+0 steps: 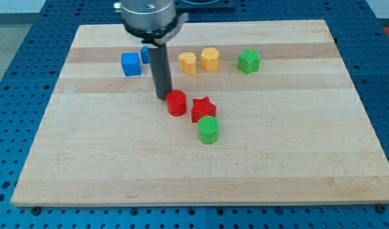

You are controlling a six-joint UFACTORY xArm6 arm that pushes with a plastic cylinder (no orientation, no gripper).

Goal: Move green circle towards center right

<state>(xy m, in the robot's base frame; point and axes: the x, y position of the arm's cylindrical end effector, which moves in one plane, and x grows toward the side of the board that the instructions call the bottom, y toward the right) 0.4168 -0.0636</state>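
The green circle (208, 130) is a short green cylinder near the middle of the wooden board (86, 159). A red star (203, 109) touches it on its upper left. A red cylinder (177, 102) sits just left of the star. My tip (163, 97) rests on the board right against the red cylinder's upper left side, well up and to the left of the green circle.
Along the view's top stand a blue cube (131, 63), another blue block (145, 54) partly hidden behind the rod, a yellow heart-like block (187, 63), a yellow hexagon (210, 58) and a green star (248, 61).
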